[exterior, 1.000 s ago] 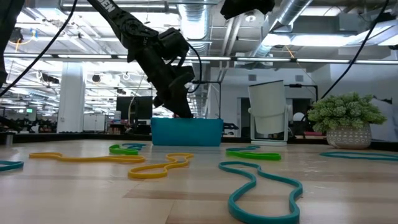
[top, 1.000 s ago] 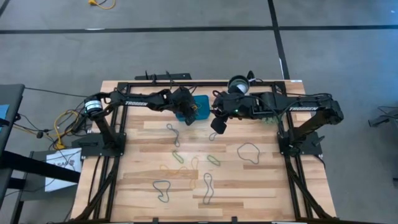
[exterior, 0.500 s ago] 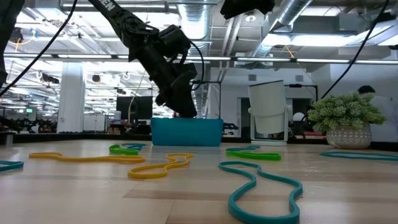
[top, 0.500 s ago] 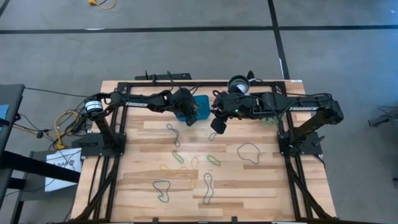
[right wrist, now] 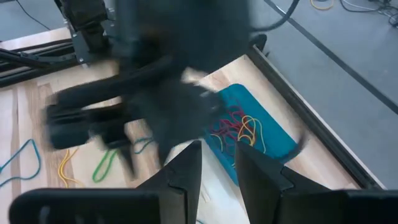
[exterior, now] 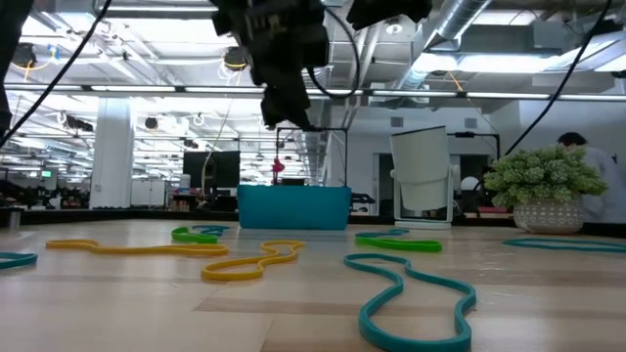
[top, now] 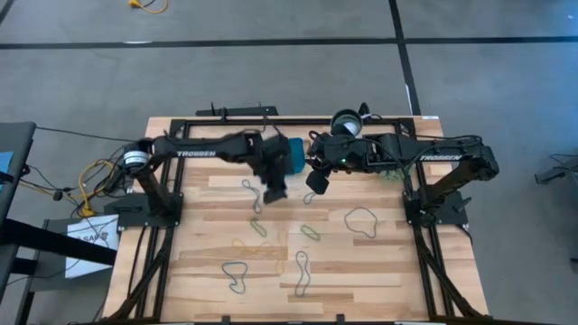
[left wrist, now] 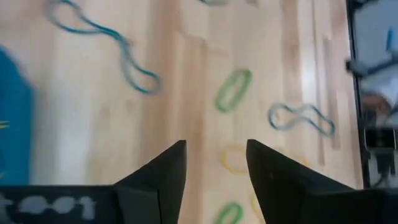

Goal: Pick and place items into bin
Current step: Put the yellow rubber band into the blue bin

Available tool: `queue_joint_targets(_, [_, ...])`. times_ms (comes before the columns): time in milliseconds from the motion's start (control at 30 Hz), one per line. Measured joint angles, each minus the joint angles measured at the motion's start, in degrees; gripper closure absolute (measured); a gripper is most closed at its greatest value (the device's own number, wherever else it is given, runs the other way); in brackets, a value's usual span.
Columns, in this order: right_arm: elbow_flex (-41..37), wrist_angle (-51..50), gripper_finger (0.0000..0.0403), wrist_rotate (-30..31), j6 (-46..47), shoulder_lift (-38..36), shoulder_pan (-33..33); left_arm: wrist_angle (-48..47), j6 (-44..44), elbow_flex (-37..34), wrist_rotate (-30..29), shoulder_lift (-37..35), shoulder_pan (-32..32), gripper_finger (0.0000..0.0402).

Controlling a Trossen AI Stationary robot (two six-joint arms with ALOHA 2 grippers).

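Rubber-band loops lay scattered over the wooden table [top: 379, 271]: a grey-blue one [top: 252, 195] just below the left gripper [top: 275, 191] in the high view, a small green one [top: 311, 232] near the table's middle, a dark loop [top: 363, 221] toward the right arm's base, a yellow one [top: 301, 263] and another grey one [top: 236, 275] nearer the front edge. At table height a yellow loop [exterior: 249, 262] and a teal loop [exterior: 416, 298] lay closest to the camera, with a green one [exterior: 201, 235] farther back. The teal bin [top: 293, 151] sat near the far edge between the two arms, partly covered by the left arm from above; the right wrist view showed its inside [right wrist: 264, 134] holding a tangle of red, yellow and orange loops [right wrist: 239, 130]. The left gripper hung above the table just beside the bin's front, its fingers [left wrist: 168, 168] spread apart with nothing between them, and bare wood and several loops showed past them. In the low view it sat high above the bin [exterior: 293, 207], clear of its rim. The right gripper [top: 318, 181] hovered just to the right of the bin, its fingers [right wrist: 186, 168] parted by a narrow gap and holding nothing. A white-and-metal cup [top: 344, 123] stood at the far edge behind the right arm, and a spiky green plant [exterior: 545, 186] sat at the table's right side.
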Motion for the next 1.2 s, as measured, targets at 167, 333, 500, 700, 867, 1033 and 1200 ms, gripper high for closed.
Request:
queue_joint_targets(167, [0.0,-0.02,0.031,-0.04,0.0,0.0,0.0,-6.19,-1.02,0.28,-9.82,0.0,-5.9,0.0251])
queue_joint_targets(333, [0.0,0.0,0.031,-0.03,0.0,-0.02,0.02,-10.72,-6.83,0.28,-28.09,-0.36,-10.7,0.0251])
queue_joint_targets(500, [0.0,0.25,0.031,-0.02,0.0,-0.02,0.0,-13.82,-9.56,0.28,-39.51,-3.22,-15.01,0.0251])
queue_joint_targets(700, [0.0,0.68,0.031,-0.02,0.02,-0.02,0.02,-18.96,-15.7,0.31,-44.75,-10.16,-19.82,0.0251])
queue_joint_targets(867, [-0.02,0.66,0.031,-0.02,0.0,-0.02,0.02,-26.44,-23.45,0.28,-53.06,-16.52,-25.3,0.0251])
queue_joint_targets(1033, [-0.02,1.06,0.031,-0.02,0.02,-0.04,0.02,-30.28,-34.27,-3.23,-65.21,-22.68,-32.51,0.0251])
queue_joint_targets(1200, [-0.02,2.07,0.031,-0.02,0.0,-0.03,0.02,-27.92,-42.92,-11.57,-68.7,-28.11,-38.14,0.0251])
